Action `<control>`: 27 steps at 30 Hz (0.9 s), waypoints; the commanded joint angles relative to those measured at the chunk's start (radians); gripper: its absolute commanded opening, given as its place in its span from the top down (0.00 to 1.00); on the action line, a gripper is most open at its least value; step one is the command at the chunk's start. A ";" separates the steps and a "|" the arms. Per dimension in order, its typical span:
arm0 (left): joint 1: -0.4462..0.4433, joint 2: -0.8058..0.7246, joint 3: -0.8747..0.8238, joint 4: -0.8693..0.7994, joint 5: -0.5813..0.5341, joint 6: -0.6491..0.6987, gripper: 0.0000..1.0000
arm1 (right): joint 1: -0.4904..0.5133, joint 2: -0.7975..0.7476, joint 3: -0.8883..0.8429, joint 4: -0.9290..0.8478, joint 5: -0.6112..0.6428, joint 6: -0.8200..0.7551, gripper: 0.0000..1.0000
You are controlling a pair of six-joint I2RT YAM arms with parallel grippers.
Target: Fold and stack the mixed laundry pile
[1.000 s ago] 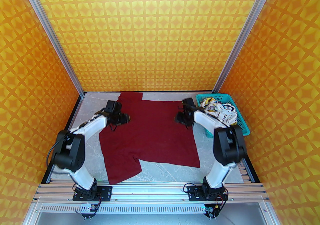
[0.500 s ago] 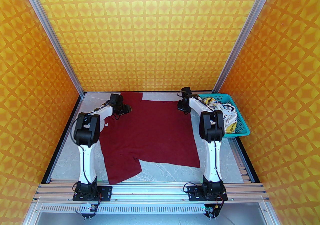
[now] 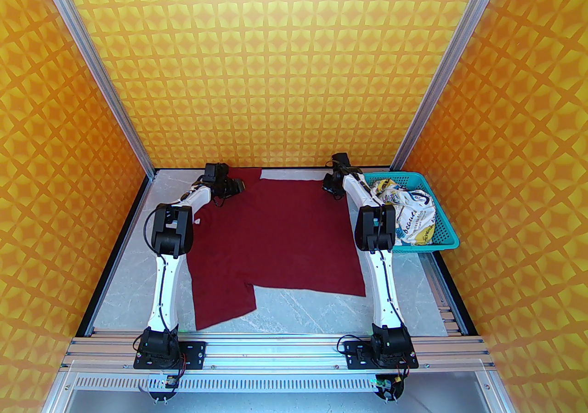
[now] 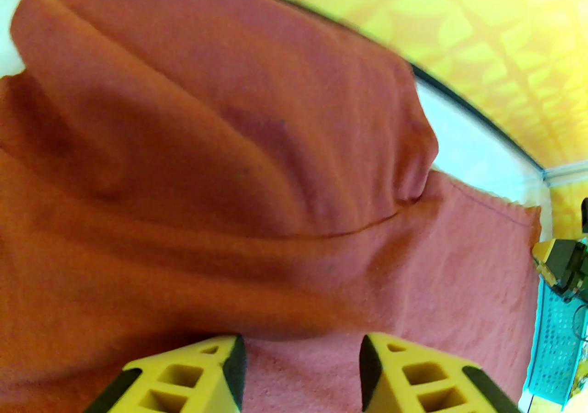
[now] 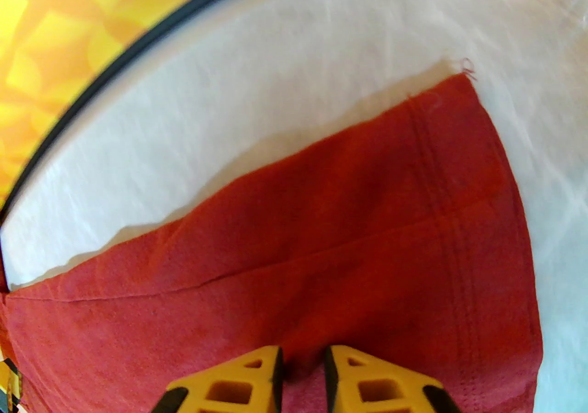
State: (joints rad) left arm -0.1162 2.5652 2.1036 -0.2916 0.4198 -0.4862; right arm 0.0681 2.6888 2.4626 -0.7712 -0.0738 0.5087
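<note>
The dark red T-shirt [image 3: 285,236] lies spread flat across the table, one sleeve toward the back wall and the other near the front edge. My left gripper [image 3: 238,186] is over its far left part. In the left wrist view its jaws [image 4: 301,370] stand apart, with flat cloth [image 4: 229,126] showing between them and a raised fold just ahead. My right gripper [image 3: 330,185] is at the shirt's far right corner. In the right wrist view its jaws stand a little apart over the red cloth [image 5: 321,241]. The white printed garment [image 3: 409,213] lies crumpled in the basket.
The teal perforated basket [image 3: 448,236] stands at the back right of the table, close beside my right arm. Orange patterned walls and aluminium posts enclose the back and sides. Bare grey table [image 3: 312,314] shows in front of the shirt.
Both arms have stretched toward the back wall. The right gripper has reached the shirt's far corner, and the whole shirt has slid a little toward the back.
</note>
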 commanded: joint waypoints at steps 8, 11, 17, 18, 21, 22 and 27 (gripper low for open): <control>0.004 -0.175 -0.042 -0.120 0.030 0.079 0.45 | -0.008 -0.264 -0.224 0.105 -0.073 0.007 0.70; -0.008 -0.391 -0.258 -0.106 0.008 0.108 0.43 | -0.008 -0.485 -0.480 0.180 -0.087 0.018 0.67; -0.011 -0.910 -0.848 -0.162 -0.182 0.059 0.42 | -0.005 -0.963 -1.075 0.295 -0.089 0.039 0.64; -0.010 -0.991 -0.935 -0.204 -0.220 0.036 0.42 | -0.005 -1.038 -1.175 0.302 -0.095 0.044 0.64; -0.010 -1.211 -1.163 -0.309 -0.275 -0.033 0.43 | -0.005 -1.232 -1.405 0.286 -0.132 0.051 0.64; -0.008 -1.271 -1.215 -0.353 -0.300 -0.053 0.44 | -0.005 -1.286 -1.464 0.267 -0.135 0.045 0.64; -0.009 -1.527 -1.431 -0.492 -0.379 -0.160 0.41 | -0.005 -1.552 -1.676 0.122 -0.102 0.019 0.63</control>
State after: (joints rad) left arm -0.1249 1.1164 0.7437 -0.6437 0.1349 -0.5514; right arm 0.0593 1.2385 0.8627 -0.5587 -0.1829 0.5385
